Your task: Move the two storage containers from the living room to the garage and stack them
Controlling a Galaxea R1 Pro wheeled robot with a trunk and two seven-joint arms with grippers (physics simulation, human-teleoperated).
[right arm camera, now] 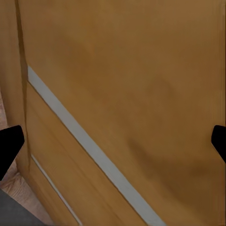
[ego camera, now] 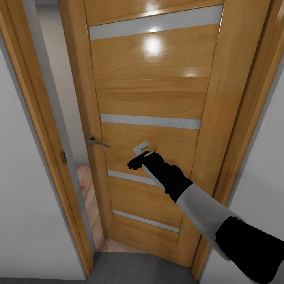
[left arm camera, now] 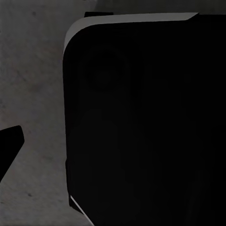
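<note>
The two storage containers are out of view. A wooden slatted door (ego camera: 150,98) with grey stripes stands ajar in front of me. My right gripper (ego camera: 137,157) reaches out to the door's panel, to the right of the metal lever handle (ego camera: 96,141). In the right wrist view the right gripper (right arm camera: 113,141) is open, its dark fingertips (right arm camera: 9,143) far apart, and the door panel (right arm camera: 141,84) lies close ahead with nothing between them. In the left wrist view one fingertip (left arm camera: 9,146) of my left gripper hangs over the dark grey concrete floor (left arm camera: 33,94) beside a black part of the robot (left arm camera: 141,132).
Through the gap at the door's left edge a strip of light wood plank floor (ego camera: 88,197) shows. The wooden door frame (ego camera: 39,118) and white walls (ego camera: 23,197) close in on both sides. Grey floor (ego camera: 134,272) lies under me at the threshold.
</note>
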